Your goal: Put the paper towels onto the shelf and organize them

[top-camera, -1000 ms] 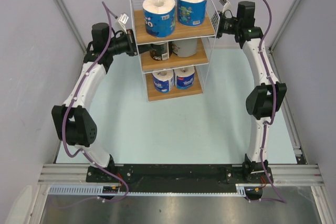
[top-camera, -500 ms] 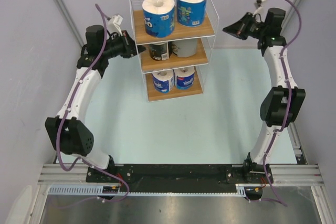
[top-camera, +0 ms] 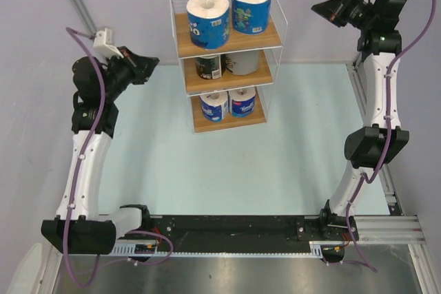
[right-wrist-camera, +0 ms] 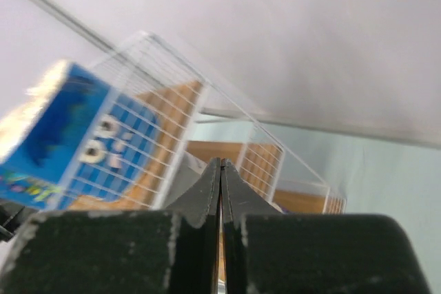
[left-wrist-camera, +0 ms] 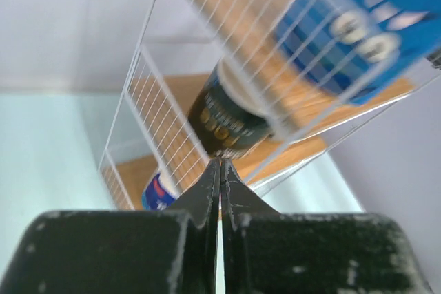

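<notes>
blue-wrapped rolls [top-camera: 208,20]: 4 | dark roll [top-camera: 209,67]: 1 | grey roll [top-camera: 241,62]: 1, seemingly | shelf [top-camera: 227,123]: 1

On my right wrist feed, the right gripper [right-wrist-camera: 220,170] has its jaws pressed together with nothing between them. Past them I see the shelf [right-wrist-camera: 180,105], blurred and tilted, and a blue-wrapped roll [right-wrist-camera: 65,135] behind its white wire grid. The pale counter [right-wrist-camera: 386,170] shows at right.

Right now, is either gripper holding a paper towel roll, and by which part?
Nothing is held. The left gripper and the right gripper are both shut with nothing between the fingers, apart from the shelf, where the paper towels sit.
</notes>
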